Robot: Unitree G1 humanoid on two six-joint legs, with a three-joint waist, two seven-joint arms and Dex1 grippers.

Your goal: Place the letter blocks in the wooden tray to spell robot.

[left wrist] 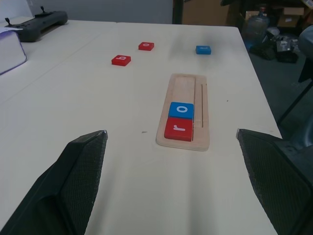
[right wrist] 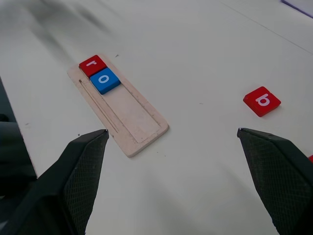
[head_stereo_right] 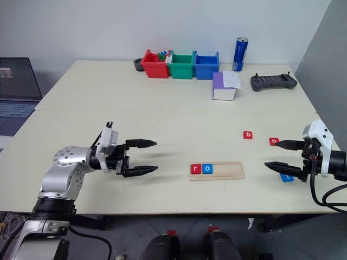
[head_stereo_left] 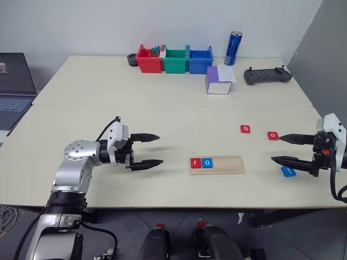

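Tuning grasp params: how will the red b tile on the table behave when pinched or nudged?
The red b tile looks like a rigid flat square, so probably stiff and light. Lying flat on the smooth table, it will likely slide rather than roll or tip. Its low edges may make pinching fiddly.

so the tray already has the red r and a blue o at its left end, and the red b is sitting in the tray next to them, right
Not quite. The wooden tray does hold the red r and the blue o at its left end, but the red b is not in it. It lies loose on the table, beyond the tray and apart from it, as the left eye view shows.
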